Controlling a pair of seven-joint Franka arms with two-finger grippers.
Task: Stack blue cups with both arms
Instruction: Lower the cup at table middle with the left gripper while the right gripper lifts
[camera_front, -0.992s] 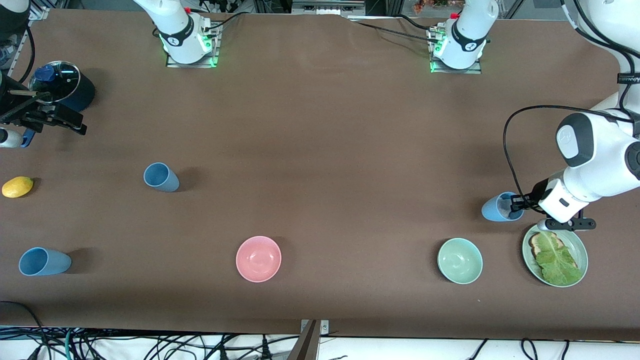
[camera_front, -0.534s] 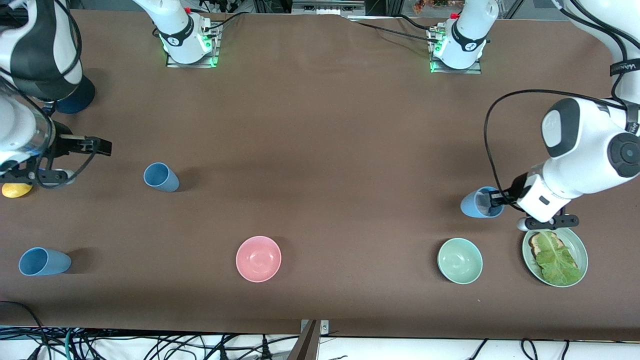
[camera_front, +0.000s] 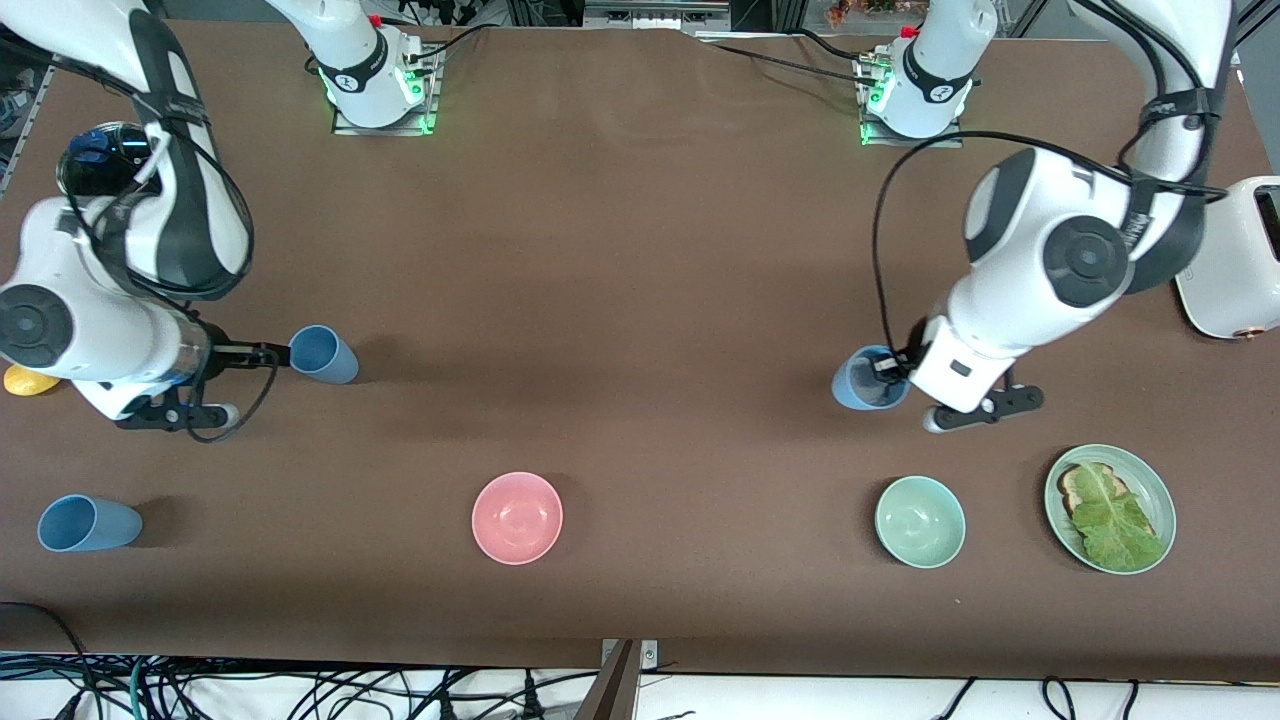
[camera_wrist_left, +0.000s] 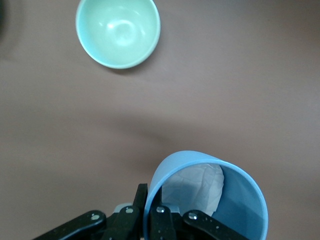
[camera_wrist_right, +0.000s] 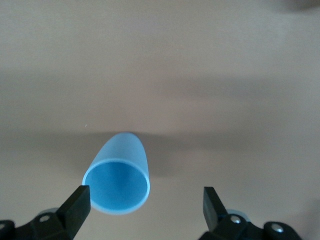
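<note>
My left gripper (camera_front: 890, 368) is shut on the rim of a light-blue cup (camera_front: 862, 381), one finger inside and one outside, over bare table. In the left wrist view the cup (camera_wrist_left: 240, 210) fills the corner by my left gripper (camera_wrist_left: 152, 212). A second blue cup (camera_front: 322, 353) stands toward the right arm's end. My right gripper (camera_front: 268, 353) is open beside its rim, not touching. In the right wrist view that cup (camera_wrist_right: 120, 185) lies between the spread fingers of my right gripper (camera_wrist_right: 145, 200), close to one finger (camera_wrist_right: 77, 202). A third blue cup (camera_front: 85, 523) stands nearer the front camera.
A pink bowl (camera_front: 517, 517) and a pale green bowl (camera_front: 920, 521) sit near the front edge; the green bowl also shows in the left wrist view (camera_wrist_left: 118, 31). A plate (camera_front: 1165, 500) holds toast and lettuce. A lemon (camera_front: 22, 381), navy saucepan (camera_front: 95, 160) and white toaster (camera_front: 1235, 260) stand at the table's ends.
My left gripper has carried its cup from beside the plate toward the table's middle. My right arm has swung from the saucepan to the second cup.
</note>
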